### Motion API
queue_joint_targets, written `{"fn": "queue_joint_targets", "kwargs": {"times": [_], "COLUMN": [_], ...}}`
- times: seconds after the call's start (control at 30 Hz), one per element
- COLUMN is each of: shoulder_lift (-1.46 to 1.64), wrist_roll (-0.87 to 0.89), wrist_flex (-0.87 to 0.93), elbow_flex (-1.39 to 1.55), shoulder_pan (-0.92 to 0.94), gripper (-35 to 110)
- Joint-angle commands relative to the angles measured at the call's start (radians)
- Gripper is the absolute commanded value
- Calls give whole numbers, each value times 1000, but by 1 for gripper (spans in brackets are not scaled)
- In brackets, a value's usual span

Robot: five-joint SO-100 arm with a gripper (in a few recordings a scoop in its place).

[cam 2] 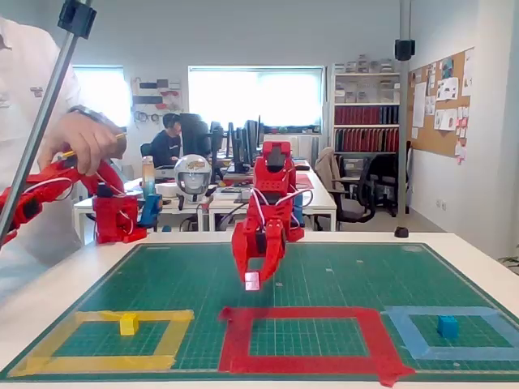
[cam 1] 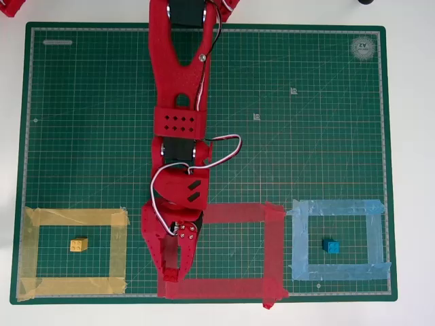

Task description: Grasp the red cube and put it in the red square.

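Note:
The red cube [cam 2: 252, 281] is pinched between the tips of my red gripper [cam 2: 254, 276], which is shut on it and holds it a little above the green mat. It hangs over the left strip of the red square [cam 2: 308, 314], near its front corner. From overhead, my gripper [cam 1: 175, 269] lies over the left side of the red square [cam 1: 238, 213], fingers pointing toward the mat's near edge. There the cube is hidden under the fingers against the red tape.
A yellow cube [cam 1: 79, 244] sits inside the yellow tape frame [cam 1: 75, 217] at the left. A blue cube [cam 1: 331, 246] sits inside the light blue frame [cam 1: 333, 207] at the right. The green mat [cam 1: 306, 122] ends close below the frames.

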Motion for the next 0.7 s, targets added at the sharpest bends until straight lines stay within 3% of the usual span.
{"fn": "queue_joint_targets", "kwargs": {"times": [0.0,0.23,0.43,0.6,0.67], "shoulder_lift": [20,189,390,396,388], "wrist_roll": [21,51,74,258,351], "wrist_flex": [26,215,273,491,494], "elbow_flex": [-112,-20,193,120,135], "shoulder_pan": [18,-12,-97,-160,-184], "gripper": [-1,-1,-1,-1,-1]}}
